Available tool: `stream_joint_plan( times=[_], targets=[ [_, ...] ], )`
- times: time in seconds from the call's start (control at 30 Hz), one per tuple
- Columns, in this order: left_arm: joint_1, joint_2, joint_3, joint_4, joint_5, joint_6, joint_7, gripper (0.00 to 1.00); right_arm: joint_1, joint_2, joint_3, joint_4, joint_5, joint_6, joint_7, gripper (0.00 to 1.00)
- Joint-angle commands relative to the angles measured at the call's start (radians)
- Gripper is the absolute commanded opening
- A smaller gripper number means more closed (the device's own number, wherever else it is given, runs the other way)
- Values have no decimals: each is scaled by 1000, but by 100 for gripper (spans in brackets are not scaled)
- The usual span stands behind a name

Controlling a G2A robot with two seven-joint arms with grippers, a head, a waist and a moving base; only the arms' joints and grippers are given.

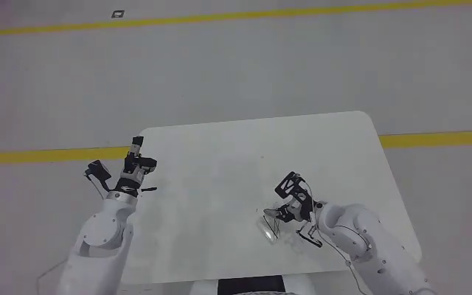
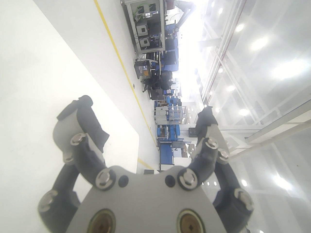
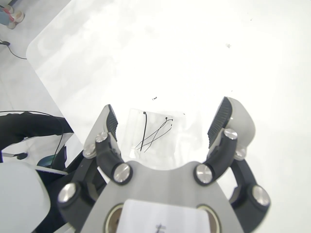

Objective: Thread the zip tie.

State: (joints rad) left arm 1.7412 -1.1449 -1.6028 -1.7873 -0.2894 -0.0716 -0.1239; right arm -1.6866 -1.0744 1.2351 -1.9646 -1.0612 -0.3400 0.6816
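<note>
Top view: white tabletop [image 1: 221, 155] with rounded corners, and two yellow floor lines [image 1: 221, 16], one far behind it and one passing beneath it. Three black zip ties [image 3: 145, 129] by count of heads, one nearly straight and two curved and crossing, all lying loose and unthreaded inside one clear bag [image 3: 177, 132]. The bag lies flat on the tabletop near the front edge, on the robot's right side [image 1: 269, 228]. The right tool [image 1: 280, 200] is poised at the bag, fingers spread wide with nothing between them; in the right wrist view the bag lies in line with the gap [image 3: 167, 118]. One small black fragment [image 3: 154, 98] lies on the tabletop just beyond the bag. A white label [image 3: 165, 214] on the right tool's mount carries a mark cut off at the edge, not legible. The left tool [image 1: 118, 161] is at the tabletop's left edge, well apart from the bag, fingers wide apart and empty [image 2: 145, 112].
</note>
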Motion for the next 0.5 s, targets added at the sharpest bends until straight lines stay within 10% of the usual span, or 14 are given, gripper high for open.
stream_joint_plan(
  times=[0.0,0.47],
  targets=[
    [0,0,0,0,0,0,0,100,0,0,0,0,0,0,0,100],
    [0,0,0,0,0,0,0,100,67,13,-48,-97,53,16,351,100]
  ],
)
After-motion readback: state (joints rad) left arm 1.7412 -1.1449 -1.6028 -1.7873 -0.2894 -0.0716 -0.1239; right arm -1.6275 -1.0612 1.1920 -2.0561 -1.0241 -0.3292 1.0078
